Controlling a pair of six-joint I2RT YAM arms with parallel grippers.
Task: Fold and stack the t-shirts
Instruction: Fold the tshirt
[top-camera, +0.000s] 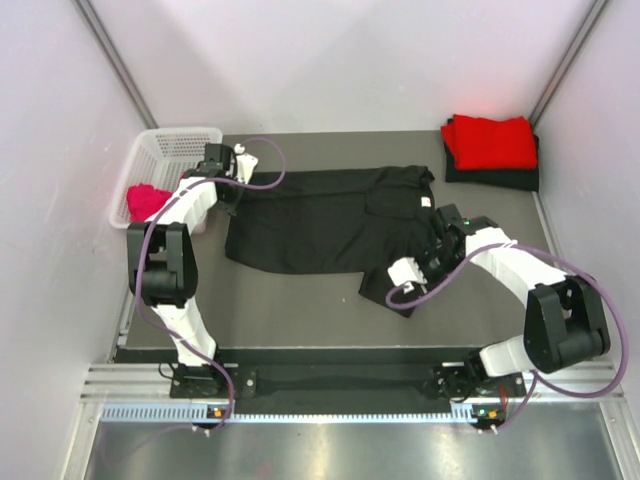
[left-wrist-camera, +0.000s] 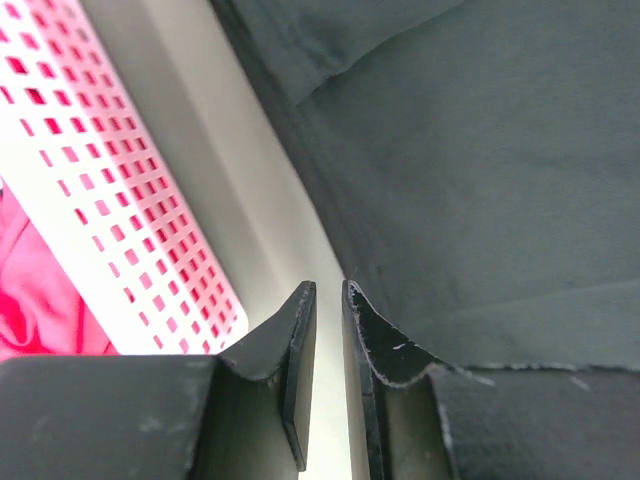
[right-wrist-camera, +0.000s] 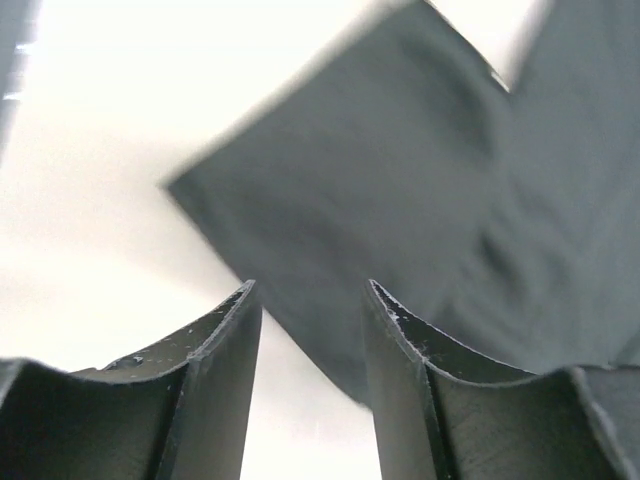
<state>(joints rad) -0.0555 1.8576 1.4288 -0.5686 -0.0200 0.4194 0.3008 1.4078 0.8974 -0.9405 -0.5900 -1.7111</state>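
**Black t-shirt spread mid-desk, both arms at its edges**

The large black t-shirt (top-camera: 320, 215) lies open across the middle of the desk (top-camera: 300, 310). The left fingers (left-wrist-camera: 270, 350) sit at its far-left edge, just beside the white basket (top-camera: 175, 145), with a narrow gap between them and nothing in it. The right fingers (right-wrist-camera: 215, 350) are spread above the shirt's near-right corner. A pink-red t-shirt (top-camera: 145, 200) lies in the basket. At far right, a folded red t-shirt (top-camera: 490, 140) rests on a folded black one (top-camera: 500, 178).

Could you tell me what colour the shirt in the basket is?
The shirt is pink-red; clearest in top view.
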